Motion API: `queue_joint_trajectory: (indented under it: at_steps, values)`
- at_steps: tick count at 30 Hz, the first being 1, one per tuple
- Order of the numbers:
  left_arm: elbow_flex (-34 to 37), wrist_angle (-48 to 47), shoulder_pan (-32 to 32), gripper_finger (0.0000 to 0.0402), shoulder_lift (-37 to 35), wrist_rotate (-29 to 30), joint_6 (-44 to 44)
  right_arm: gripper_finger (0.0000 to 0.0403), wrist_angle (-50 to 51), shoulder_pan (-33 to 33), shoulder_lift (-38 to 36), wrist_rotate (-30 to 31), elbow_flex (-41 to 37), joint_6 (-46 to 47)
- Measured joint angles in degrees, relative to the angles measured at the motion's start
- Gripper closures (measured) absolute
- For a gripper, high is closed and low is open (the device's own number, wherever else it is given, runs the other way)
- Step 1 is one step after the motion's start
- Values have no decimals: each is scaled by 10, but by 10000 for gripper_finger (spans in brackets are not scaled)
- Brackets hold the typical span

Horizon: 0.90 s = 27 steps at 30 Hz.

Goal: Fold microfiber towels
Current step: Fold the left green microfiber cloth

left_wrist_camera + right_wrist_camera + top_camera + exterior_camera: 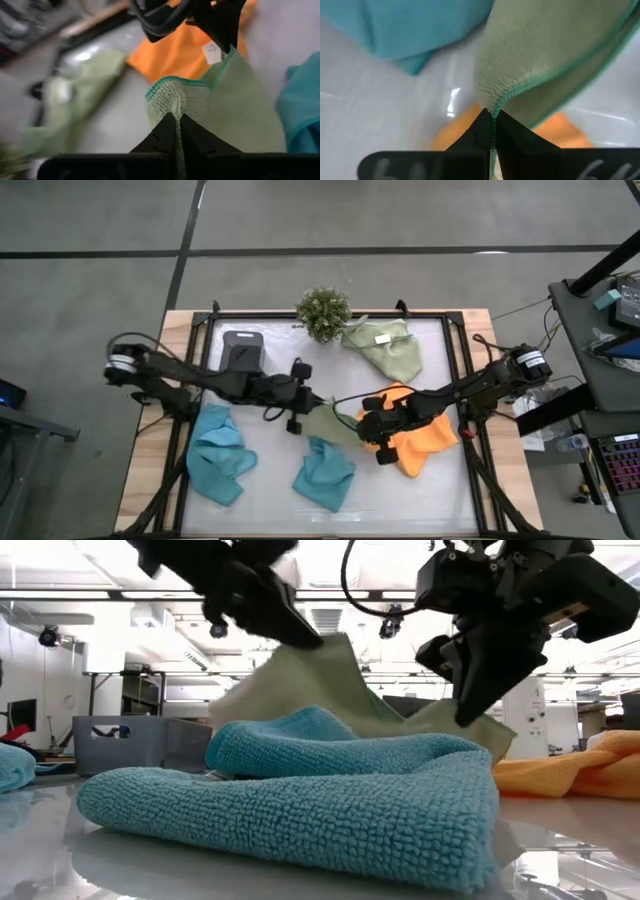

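The sage towel (pixel 328 424), at frame center, is stretched left-right off the desk (pixel 440 340). The left end effector (pixel 308 406) and right end effector (pixel 366 420) are each clamped on a towel edge. Bare desk lies above; teal towels (pixel 222 458) lie lower left.

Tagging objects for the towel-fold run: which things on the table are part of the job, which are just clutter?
Job:
- sage-green towel, held between the left gripper and the right gripper, both shut on it
- second sage-green towel with white tag
- orange towel
- two teal towels

Lying about:
- small green plant
- dark grey tray
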<state>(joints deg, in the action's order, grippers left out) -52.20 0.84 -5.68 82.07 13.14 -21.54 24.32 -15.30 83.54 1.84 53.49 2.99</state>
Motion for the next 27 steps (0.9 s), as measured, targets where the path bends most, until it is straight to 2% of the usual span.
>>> queue_joint_trajectory:
  at_steps: [2,6,11,16,20,27]
  values:
    - [17,3,-13,401,-27,35,-14,394,-4,2,-10,26,0,5]
    - [58,15,-36,401,-59,39,-3,394,-4,7,-18,73,-1,35]
    - [121,116,-68,401,-68,37,2,384,-6,22,-18,86,-3,83]
    - [161,152,-96,401,-66,16,10,333,-3,26,-17,45,-4,110]
    - [164,157,-119,401,-41,13,46,278,-20,29,-17,42,-4,110]
    - [153,196,-152,401,41,46,49,205,-203,36,13,36,-6,59]
